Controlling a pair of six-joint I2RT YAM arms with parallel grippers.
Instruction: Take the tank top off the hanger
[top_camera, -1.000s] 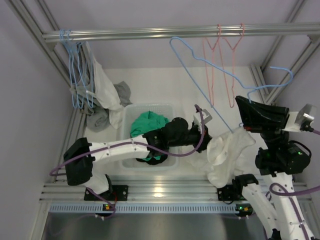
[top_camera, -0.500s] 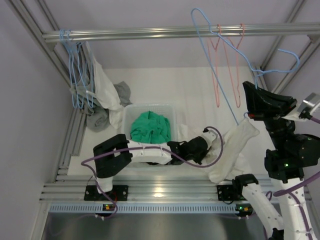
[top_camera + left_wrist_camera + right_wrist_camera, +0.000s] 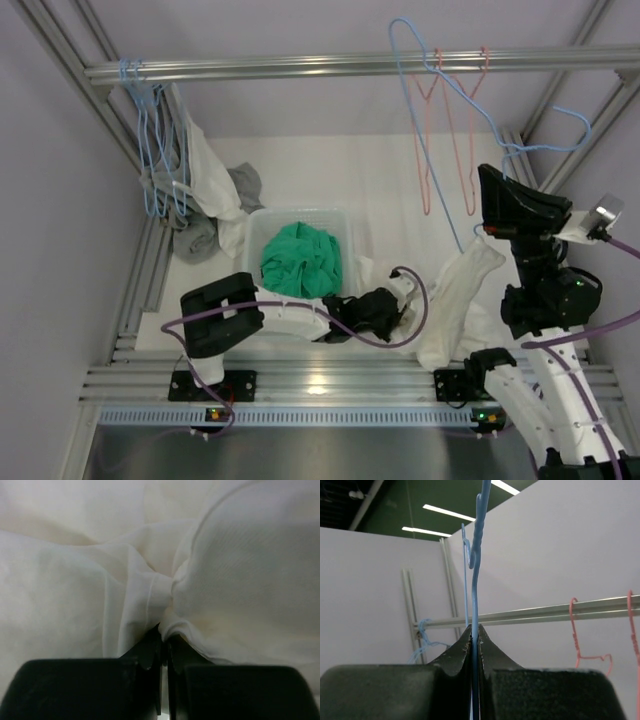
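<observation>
Robotics lab test cell: aluminium extrusion frame (image 3: pixel 300 67), plain pale panel walls (image 3: pixel 50 300) left and right, strip lights (image 3: pixel 449 513) overhead.

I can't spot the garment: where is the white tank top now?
Top view, right of centre: the tank top drapes between the bin and the right arm, a fold pinched in the left tool.

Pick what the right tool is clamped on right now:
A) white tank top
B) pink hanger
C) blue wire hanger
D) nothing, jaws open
C: in the right wrist view the right tool has its jaws shut on the wire of the blue hanger, while the white tank top is pinched by the left tool.
</observation>
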